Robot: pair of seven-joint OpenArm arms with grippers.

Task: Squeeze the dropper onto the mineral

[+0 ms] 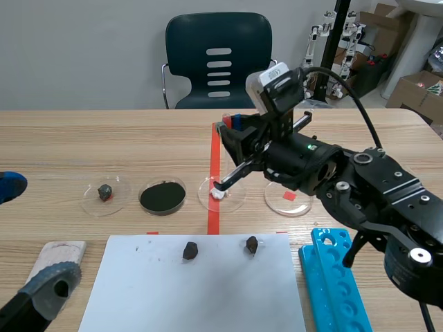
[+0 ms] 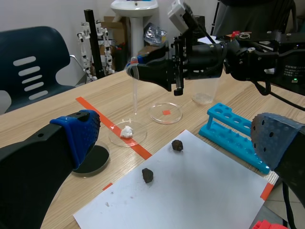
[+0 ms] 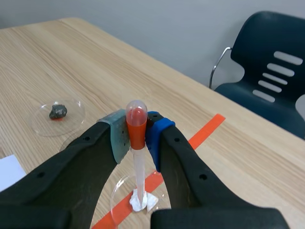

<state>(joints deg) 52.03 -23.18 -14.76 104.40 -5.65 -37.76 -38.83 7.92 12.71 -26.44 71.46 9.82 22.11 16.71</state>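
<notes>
A clear dropper (image 3: 137, 126) with a red-filled bulb is pinched upright in my right gripper (image 3: 137, 138), between the grey and blue pads. Its tube runs straight down to a lump of white mineral (image 3: 143, 202) in a clear petri dish (image 1: 239, 200) on the orange tape line. From the left wrist view the dropper (image 2: 135, 86) has its tip just above the white mineral (image 2: 127, 132). High above the near left of the table, my left gripper (image 1: 31, 238) is open and holds nothing.
Left of the white mineral stand a dish of black powder (image 1: 163, 196) and a dish with a dark stone (image 1: 105, 192). An empty dish (image 1: 288, 198) lies right. Two dark stones (image 1: 190, 250) (image 1: 252, 243) sit on white paper (image 1: 138, 297). A blue tube rack (image 1: 332, 277) lies near right.
</notes>
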